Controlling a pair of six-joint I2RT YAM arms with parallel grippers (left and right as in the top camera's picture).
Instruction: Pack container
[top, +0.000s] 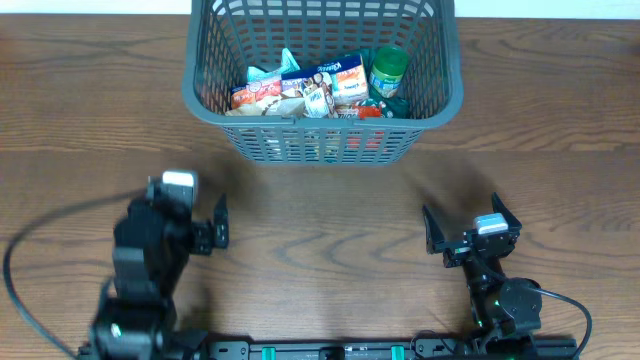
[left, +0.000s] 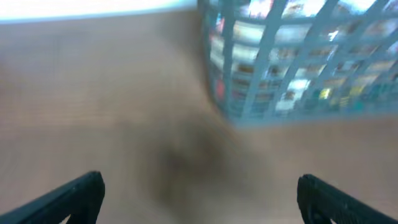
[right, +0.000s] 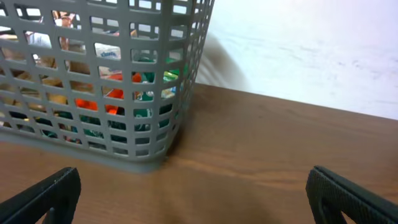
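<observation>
From above, the wooden worktop (top: 320, 200) carries the container (top: 320, 135) at the middle of its far edge, with bare wood between it and both arms, so nothing blocks either one. Inside lie crowded snack packets (top: 300, 92) and, toward the right wall, a green-capped jar (top: 387, 70). The left gripper (top: 220, 222) sits near the near-left corner, a black cable (top: 20, 270) looping beside it. The right gripper (top: 468, 222) sits near the near-right corner, well apart from the basket, and holds nothing. The left wrist view is heavily blurred. It shows the left gripper's two dark fingers (left: 74, 196) spread wide at the bottom corners, nothing between them, and the container's lattice corner up and to the right, with bright packaging showing through the slots. The right wrist view is sharp: the fingers (right: 348, 193) are likewise spread wide and empty above bare wood. The container stands ahead to the left, resting flat on the worktop, and orange and green wrappers show through its lattice. A white wall (right: 311, 50) lies behind the far edge.
</observation>
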